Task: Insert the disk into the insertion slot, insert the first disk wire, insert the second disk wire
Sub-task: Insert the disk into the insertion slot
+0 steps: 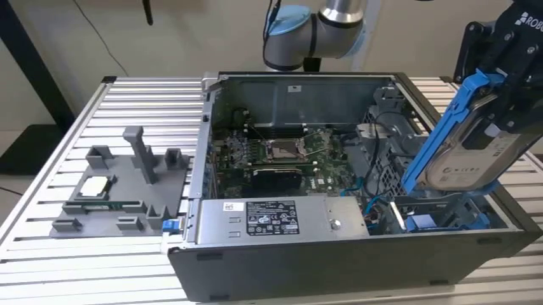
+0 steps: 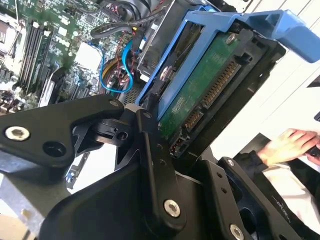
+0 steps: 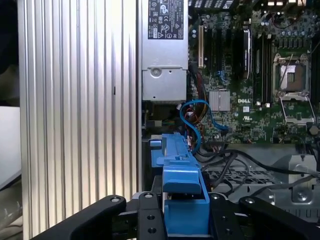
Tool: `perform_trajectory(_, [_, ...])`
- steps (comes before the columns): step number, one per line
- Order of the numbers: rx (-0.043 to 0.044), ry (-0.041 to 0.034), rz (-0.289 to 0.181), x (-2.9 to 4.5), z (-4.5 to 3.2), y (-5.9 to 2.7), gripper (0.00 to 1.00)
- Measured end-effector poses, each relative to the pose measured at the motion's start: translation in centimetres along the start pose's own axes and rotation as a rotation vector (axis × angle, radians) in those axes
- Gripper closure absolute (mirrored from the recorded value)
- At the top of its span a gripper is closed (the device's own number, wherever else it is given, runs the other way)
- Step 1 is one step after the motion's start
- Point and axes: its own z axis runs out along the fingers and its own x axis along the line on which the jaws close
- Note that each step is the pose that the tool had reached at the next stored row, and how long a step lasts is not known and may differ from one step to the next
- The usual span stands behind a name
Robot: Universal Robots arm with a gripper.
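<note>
Black gripper [image 1: 496,117] is clamped on the disk [image 1: 462,162], held tilted above the insertion slot [image 1: 446,219], exterior view's lower right.

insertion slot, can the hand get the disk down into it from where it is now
Probably yes. The hand holds the disk tilted above the insertion slot, whose top looks open in the exterior view. The blue cable lies beside the slot, not across it.

lab: robot arm [image 1: 327,28], slatted bench [image 1: 140,95]
</note>
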Motion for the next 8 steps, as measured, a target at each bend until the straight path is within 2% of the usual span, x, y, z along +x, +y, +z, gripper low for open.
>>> perform_trajectory(8, [0.0, -0.0021, 0.0, -0.01, 0.77, -0.27, 0.67])
